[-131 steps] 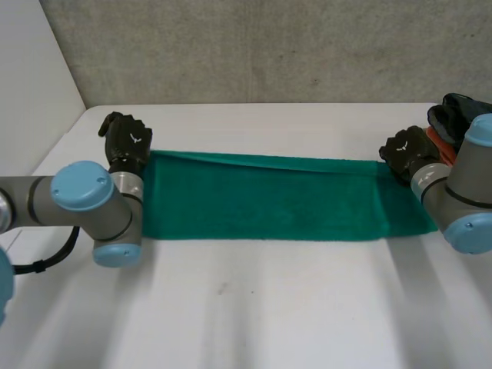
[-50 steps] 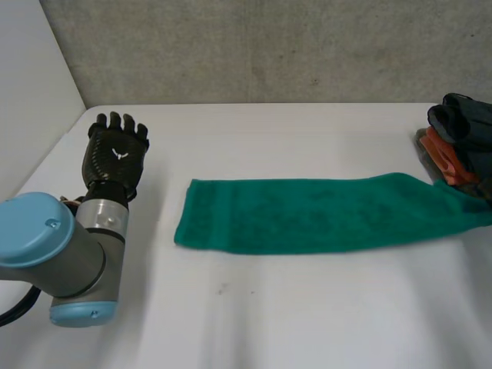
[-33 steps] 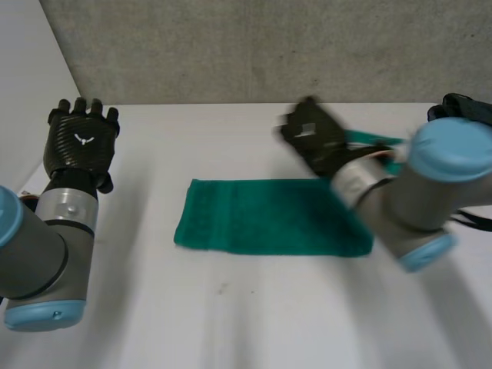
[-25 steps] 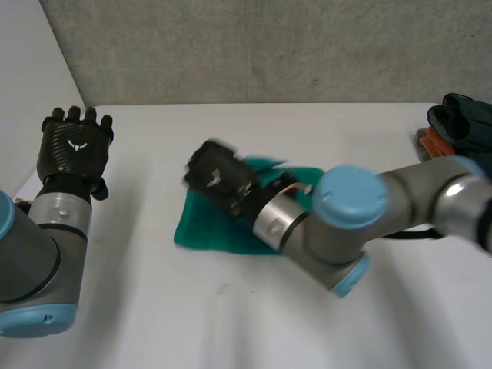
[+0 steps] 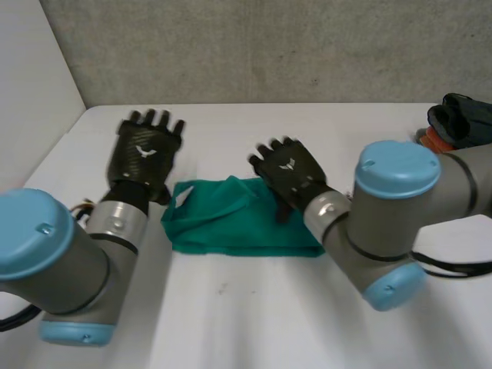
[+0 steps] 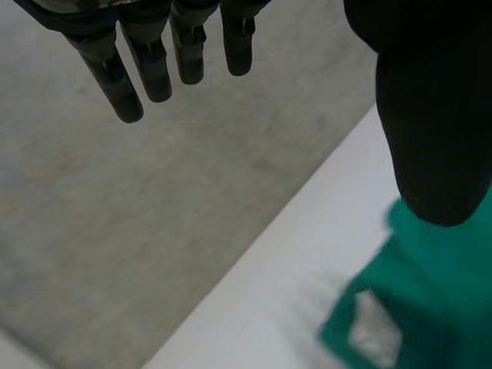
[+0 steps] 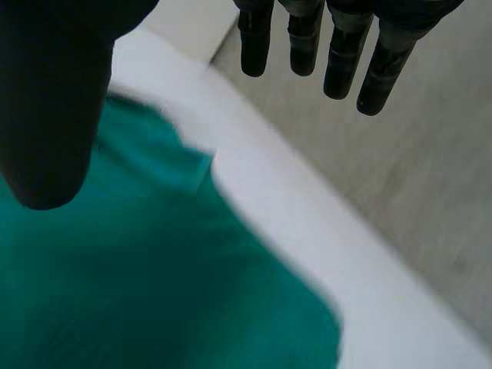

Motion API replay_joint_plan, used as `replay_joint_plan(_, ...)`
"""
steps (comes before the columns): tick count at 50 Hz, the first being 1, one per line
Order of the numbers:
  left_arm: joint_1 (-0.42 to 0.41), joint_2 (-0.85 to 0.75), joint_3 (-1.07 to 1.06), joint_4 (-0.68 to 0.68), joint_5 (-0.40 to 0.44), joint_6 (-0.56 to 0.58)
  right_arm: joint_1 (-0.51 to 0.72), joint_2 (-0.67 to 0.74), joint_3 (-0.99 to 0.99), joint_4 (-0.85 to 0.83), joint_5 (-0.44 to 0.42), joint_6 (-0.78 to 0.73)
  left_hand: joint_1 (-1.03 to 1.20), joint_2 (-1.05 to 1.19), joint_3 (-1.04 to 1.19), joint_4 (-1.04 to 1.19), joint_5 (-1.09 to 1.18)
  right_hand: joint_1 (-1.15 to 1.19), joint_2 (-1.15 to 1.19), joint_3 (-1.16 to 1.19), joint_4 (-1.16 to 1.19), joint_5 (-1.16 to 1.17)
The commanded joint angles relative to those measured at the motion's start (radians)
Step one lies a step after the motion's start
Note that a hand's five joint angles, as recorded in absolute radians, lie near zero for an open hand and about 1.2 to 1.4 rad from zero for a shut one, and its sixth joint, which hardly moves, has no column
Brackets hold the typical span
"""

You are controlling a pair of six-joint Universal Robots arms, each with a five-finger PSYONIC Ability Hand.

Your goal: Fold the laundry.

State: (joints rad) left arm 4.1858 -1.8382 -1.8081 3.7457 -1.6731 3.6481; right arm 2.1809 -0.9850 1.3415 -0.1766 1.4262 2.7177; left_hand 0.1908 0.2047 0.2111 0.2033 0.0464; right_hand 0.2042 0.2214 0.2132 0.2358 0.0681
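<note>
The green towel point(image 5: 223, 224) lies folded and a little rumpled in the middle of the white table point(image 5: 254, 315). My left hand point(image 5: 144, 157) hovers open at the towel's left end, fingers straight and spread. In the left wrist view its fingers point(image 6: 154, 69) hold nothing, and the towel's corner point(image 6: 430, 307) lies under the thumb. My right hand point(image 5: 290, 173) is open over the towel's far right part. In the right wrist view its straight fingers point(image 7: 307, 38) are empty above the green towel point(image 7: 154, 292).
A pile of dark and orange clothes point(image 5: 460, 123) sits at the table's far right edge. A grey wall point(image 5: 269, 46) runs behind the table. Bare table stretches in front of the towel.
My right hand carried the towel's right end over to the left, folding it in half, then let go. My left hand came back in beside the towel's left end.
</note>
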Motion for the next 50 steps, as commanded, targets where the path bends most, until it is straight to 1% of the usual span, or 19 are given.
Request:
replay_joint_plan(1,-0.069,-0.151,0.071,-0.04,0.064,-0.042,-0.059,0.008,0.082,0.12,-0.007,0.022,-0.004,-0.018,-0.024,-0.016,-0.034,0.042,0.025,0.033,0.01,0.003)
replay_joint_plan(6,-0.072,-0.256,0.179,-0.11,0.056,-0.028,-0.07,0.035,0.11,0.079,-0.001,0.014,0.011,-0.003,-0.009,-0.002,-0.019,0.268,0.25,0.259,0.236,0.229)
replay_joint_plan(10,-0.049,-0.335,0.271,-0.191,0.046,-0.013,-0.079,0.043,0.122,0.059,-0.001,0.011,0.014,0.0,-0.006,0.001,-0.016,0.368,0.35,0.359,0.336,0.329)
replay_joint_plan(12,-0.024,-0.377,0.32,-0.228,0.029,-0.006,-0.081,0.051,0.123,0.051,0.0,0.008,0.017,0.003,-0.003,0.004,-0.013,0.415,0.398,0.406,0.383,0.376)
replay_joint_plan(16,0.014,-0.446,0.404,-0.242,-0.065,0.0,-0.082,0.068,0.133,0.025,0.016,-0.016,0.055,0.041,0.035,0.042,0.025,0.646,0.629,0.637,0.615,0.608)
replay_joint_plan(17,0.028,-0.46,0.432,-0.244,-0.133,0.0,-0.082,0.068,0.136,0.017,0.022,-0.024,0.081,0.067,0.061,0.069,0.051,0.682,0.665,0.673,0.65,0.644)
replay_joint_plan(19,0.04,-0.463,0.447,-0.247,-0.201,0.001,-0.082,0.068,0.142,0.005,0.04,-0.044,0.087,0.073,0.067,0.075,0.057,0.784,0.767,0.775,0.753,0.746)
replay_joint_plan(20,0.046,-0.46,0.449,-0.247,-0.23,0.001,-0.082,0.066,0.149,-0.01,0.06,-0.067,0.087,0.073,0.067,0.075,0.057,0.895,0.878,0.886,0.864,0.857)
replay_joint_plan(21,0.046,-0.457,0.446,-0.248,-0.278,0.0,-0.082,0.065,0.156,-0.017,0.071,-0.081,0.084,0.07,0.064,0.072,0.054,0.931,0.914,0.922,0.9,0.893)
replay_joint_plan(22,0.042,-0.457,0.443,-0.248,-0.29,0.0,-0.082,0.063,0.16,-0.023,0.082,-0.093,0.081,0.068,0.061,0.069,0.051,0.952,0.935,0.943,0.921,0.914)
replay_joint_plan(24,0.034,-0.455,0.432,-0.248,-0.292,-0.002,-0.082,0.057,0.177,-0.04,0.105,-0.131,0.076,0.062,0.055,0.063,0.045,1.008,0.991,0.999,0.976,0.969)
replay_joint_plan(28,-0.006,-0.411,0.38,-0.248,-0.275,-0.008,-0.084,0.054,0.197,-0.055,0.112,-0.165,0.067,0.053,0.046,0.054,0.037,1.137,1.12,1.128,1.106,1.099)
replay_joint_plan(29,-0.024,-0.374,0.357,-0.248,-0.269,-0.009,-0.084,0.052,0.2,-0.055,0.114,-0.168,0.067,0.053,0.046,0.054,0.037,1.14,1.123,1.131,1.109,1.102)
replay_joint_plan(35,-0.069,-0.303,0.293,-0.244,-0.252,-0.014,-0.095,0.037,0.22,-0.049,0.115,-0.168,0.064,0.05,0.044,0.051,0.034,1.114,1.097,1.105,1.082,1.075)
replay_joint_plan(40,-0.096,-0.237,0.259,-0.242,-0.251,-0.016,-0.139,-0.029,0.278,-0.047,0.106,-0.17,0.064,0.05,0.044,0.051,0.034,1.102,1.085,1.093,1.07,1.064)
replay_joint_plan(42,-0.105,-0.222,0.254,-0.241,-0.246,-0.017,-0.145,-0.058,0.303,-0.046,0.103,-0.17,0.055,0.041,0.035,0.043,0.025,1.114,1.097,1.105,1.082,1.075)
replay_joint_plan(47,-0.138,-0.2,0.256,-0.239,-0.202,-0.025,-0.17,-0.106,0.367,-0.041,0.1,-0.177,0.055,0.041,0.035,0.043,0.025,1.192,1.175,1.183,1.16,1.154)
replay_joint_plan(49,-0.142,-0.2,0.254,-0.239,-0.197,-0.025,-0.19,-0.129,0.393,-0.041,0.099,-0.188,0.055,0.041,0.035,0.043,0.025,1.192,1.175,1.183,1.16,1.154)
replay_joint_plan(50,-0.144,-0.2,0.254,-0.239,-0.197,-0.025,-0.22,-0.148,0.419,-0.041,0.094,-0.208,0.055,0.041,0.035,0.043,0.025,1.192,1.175,1.183,1.16,1.154)
